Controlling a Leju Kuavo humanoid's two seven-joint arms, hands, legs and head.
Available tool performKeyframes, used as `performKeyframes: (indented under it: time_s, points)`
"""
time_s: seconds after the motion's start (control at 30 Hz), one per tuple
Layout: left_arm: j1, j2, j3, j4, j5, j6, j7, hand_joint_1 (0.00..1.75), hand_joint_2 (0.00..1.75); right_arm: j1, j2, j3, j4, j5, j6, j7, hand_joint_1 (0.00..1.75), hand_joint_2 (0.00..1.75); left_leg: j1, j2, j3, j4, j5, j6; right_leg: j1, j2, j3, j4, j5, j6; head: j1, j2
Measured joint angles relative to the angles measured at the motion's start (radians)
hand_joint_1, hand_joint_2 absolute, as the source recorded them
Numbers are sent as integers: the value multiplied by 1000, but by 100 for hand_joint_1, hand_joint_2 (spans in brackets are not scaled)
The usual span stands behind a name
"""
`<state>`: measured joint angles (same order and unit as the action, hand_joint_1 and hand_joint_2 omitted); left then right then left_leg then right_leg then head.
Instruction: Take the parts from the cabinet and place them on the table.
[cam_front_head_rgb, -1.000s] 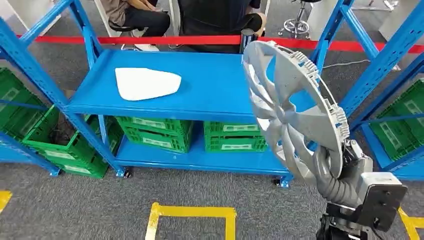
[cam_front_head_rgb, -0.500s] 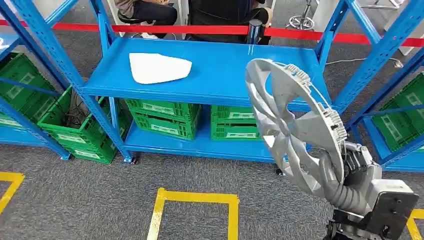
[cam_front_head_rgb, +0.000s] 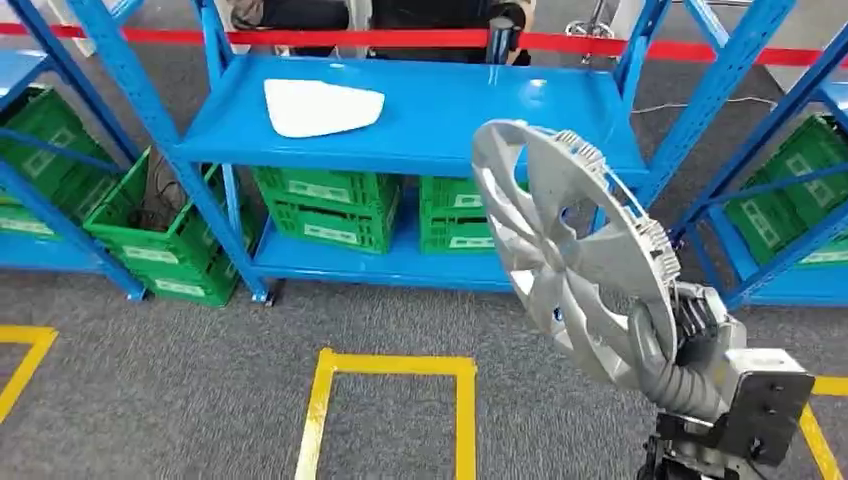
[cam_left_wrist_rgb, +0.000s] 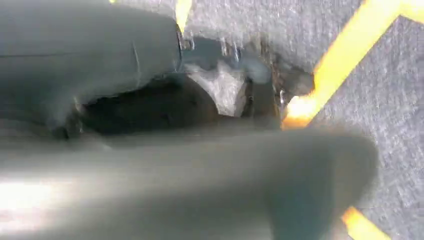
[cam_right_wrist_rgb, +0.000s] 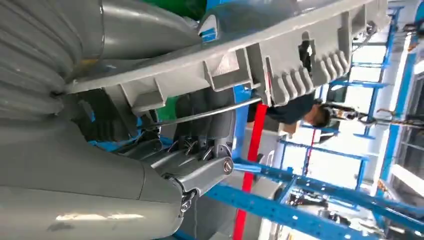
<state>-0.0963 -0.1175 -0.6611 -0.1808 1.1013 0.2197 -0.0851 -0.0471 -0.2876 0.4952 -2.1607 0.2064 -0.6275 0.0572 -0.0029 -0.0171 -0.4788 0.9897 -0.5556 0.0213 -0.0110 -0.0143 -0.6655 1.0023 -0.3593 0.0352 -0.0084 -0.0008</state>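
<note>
A silver wheel cover (cam_front_head_rgb: 570, 250) stands on edge in front of me at the right, gripped at its lower rim by my right hand (cam_front_head_rgb: 668, 345). Up close, the right wrist view has its ribbed rim (cam_right_wrist_rgb: 280, 55) running across the thumb and fingers of that hand (cam_right_wrist_rgb: 165, 165). A white flat part (cam_front_head_rgb: 320, 106) lies on the blue cabinet's upper shelf (cam_front_head_rgb: 470, 120), left of centre. My left hand (cam_left_wrist_rgb: 150, 125) hangs over the grey carpet, blurred, and how its fingers lie cannot be made out.
Green crates (cam_front_head_rgb: 330, 210) sit on the lower shelf, more in the side racks (cam_front_head_rgb: 40, 150). Blue uprights (cam_front_head_rgb: 150, 110) frame the cabinet. A yellow square (cam_front_head_rgb: 395, 365) marks the grey carpet. Red tape (cam_front_head_rgb: 380, 38) and seated people lie behind.
The whole picture has shifted: the cabinet now sits higher and farther off, so the camera has drawn back. The wheel cover stays in my right hand.
</note>
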Motion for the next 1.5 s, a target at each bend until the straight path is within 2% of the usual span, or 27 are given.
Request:
performKeyframes:
  time_s: [0.03, 0.07, 0.13, 0.2, 0.27, 0.33, 0.4, 0.43, 0.53, 0.6, 0.67, 0.7, 0.77, 0.83, 0.87, 0.9, 0.93, 0.97, 1.03, 1.07, 1.17, 1.2, 1.23, 1.3, 1.37, 1.43, 1.5]
  points:
    - [4, -2, 0, 0, 0, -2, 0, 0, 0, 2, -1, 0, 1, 0, 0, 0, 93, 175, 5, 3, -8, -4, 10, 15, -2, 2, -9, 4, 0, 5, 1, 0]
    - [5, -2, 0, 0, 0, -2, 0, 0, 0, 4, -2, 0, 3, -1, 0, -1, 87, 175, 4, 7, -16, -3, 19, 22, -5, 6, -21, 23, -38, 9, 2, 0]
    - [5, -1, 0, 0, 0, -2, 2, 0, 0, 6, -3, 0, 6, -2, 3, -2, 87, 175, 1, 11, -37, -3, 40, 32, -4, 6, -50, 138, -175, 13, 18, 0]
    - [2, -2, 0, 0, -1, -3, 1, 0, 0, 5, -3, 0, 8, -6, 5, -5, 91, 175, -6, 14, -67, -1, 65, 37, -3, 7, -60, 277, -252, 9, 31, 0]
    - [0, -2, 0, 0, -3, -3, -1, 0, 0, 13, -6, -1, 10, -10, 6, -5, 86, 175, -11, 15, -102, 10, 91, 37, 5, 8, -25, 302, -198, -2, 33, 0]
    - [0, -4, -1, 0, -5, -2, -2, 0, 0, 16, -10, -3, 10, -21, 6, -8, 86, 175, -14, 14, -141, 25, 111, 36, 17, 8, 66, 206, -129, -17, 36, 0]
    - [-3, -9, -1, -2, -6, -2, -2, 0, 0, 18, -16, -11, 8, -31, 8, -10, 86, 175, -17, 14, -162, 31, 128, 32, 28, 8, 185, 35, -182, -45, 35, 0]
    - [-3, -9, -2, -2, -10, 0, -3, 0, 0, 18, -18, -15, 6, -32, 8, -15, 86, 175, -15, 16, -168, 32, 140, 29, 29, 8, 207, -7, -193, -42, 33, 0]
    - [-1, -5, -2, 0, -9, 1, -3, 0, 0, 22, -23, -21, 5, -34, 9, -19, 89, 175, -16, 17, -179, 25, 171, 11, 27, 5, 179, -26, -170, -47, 37, 0]
    - [-1, -4, -3, 0, -9, 0, -3, 0, 0, 24, -24, -21, 5, -35, 10, -18, 94, 175, -12, 14, -204, 64, 100, -2, 20, -2, 167, -35, -147, -49, 32, 0]
    - [-1, -2, -6, 1, -8, 0, -2, 0, 0, 26, -24, -24, 5, -36, 11, -19, 91, 175, -1, 14, -230, 206, -29, -11, 20, -3, 135, -32, -125, -55, 19, 0]
    - [-1, -1, -8, 1, -9, 1, -2, 0, 0, 27, -24, -25, 5, -37, 15, -19, 94, 175, 1, 14, -239, 276, -59, -16, 20, -3, 121, -29, -112, -53, 19, 0]
    - [-1, 1, -8, 1, -6, 0, -2, 0, 0, 28, -24, -25, 5, -39, 19, -20, 93, 175, 9, 15, -221, 325, -19, -23, 18, -4, 94, -22, -86, -48, 13, 0]
    - [0, 2, -8, 2, -5, 0, -1, 0, 0, 28, -24, -25, 5, -40, 25, -20, 91, 175, 17, 15, -140, 248, 57, -30, 13, -3, 50, -10, -62, -39, 8, 0]
    - [0, 2, -8, 3, -5, 1, -1, 0, 0, 28, -24, -25, 5, -41, 28, -21, 91, 175, 23, 15, -63, 154, 51, -36, 12, -2, 29, 6, -51, -30, 5, 0]
    - [-2, 2, -8, 2, -4, 0, -2, 0, 0, 29, -24, -26, 5, -41, 29, -21, 91, 175, 21, 13, 13, 53, 6, -40, 14, -2, 8, 19, -46, -24, -6, 0]
    - [-5, 1, -9, 2, -3, 1, -2, 0, 0, 28, -24, -26, 5, -42, 32, -21, 91, 175, 17, 5, 23, 17, -17, -27, 13, -5, 3, 25, -36, -18, -4, 0]
    - [-5, 0, -9, 2, -3, 1, -3, 0, 0, 27, -24, -26, 5, -41, 32, -23, 91, 175, 13, 4, 0, 13, -18, -23, 10, -6, -2, 25, -25, -14, 0, 0]
    - [-2, -1, -10, 2, -3, 0, -2, 0, 0, 26, -24, -26, 5, -42, 35, -24, 93, 175, 4, 3, -13, 14, 2, 0, 2, -7, -9, 18, -1, -2, 1, 0]
    - [-1, -2, -10, 2, -3, 0, -1, 0, 0, 28, -24, -26, 5, -42, 35, -24, 96, 175, 9, 8, -21, 10, 14, 12, -3, -4, -24, 23, -24, 5, -5, 0]
    - [-2, -1, -10, 2, -3, 0, -2, 0, 0, 30, -24, -26, 5, -42, 36, -24, 96, 175, 8, 13, -54, 11, 47, 26, -3, 3, -75, 187, -198, 14, 8, 0]
    - [-3, -1, -10, 2, -3, 0, -1, 0, 0, 30, -24, -26, 5, -42, 37, -24, 96, 175, 6, 13, -60, 12, 61, 26, -3, 4, -88, 265, -235, 14, 14, 0]
    - [-4, -1, -10, 2, -3, 0, 0, 0, 0, 31, -24, -26, 5, -42, 37, -24, 96, 175, 5, 14, -81, 14, 76, 26, -3, 6, -90, 323, -240, 12, 17, 0]
    - [-4, -2, -10, 2, -3, 0, 2, 0, 0, 34, -24, -26, 5, -42, 38, -24, 96, 175, 4, 14, -119, 18, 102, 24, -2, 8, -35, 305, -176, 8, 18, 0]
    - [-4, -2, -10, 2, -3, -1, 2, 0, 0, 36, -24, -26, 5, -42, 38, -24, 96, 175, 4, 12, -145, 20, 123, 20, 0, 9, 90, 140, -134, -1, 19, 0]
    - [-6, -3, -10, 2, -3, -1, 1, 0, 0, 33, -24, -26, 4, -41, 39, -24, 96, 175, -2, 11, -160, 21, 143, 11, 6, 11, 195, -18, -179, -9, 23, 0]
    - [-4, -3, -10, 2, -3, 0, 1, 0, 0, 35, -24, -26, 4, -41, 39, -25, 98, 175, 1, 12, -165, 11, 168, -2, 10, 11, 182, -18, -168, -13, 23, 0]
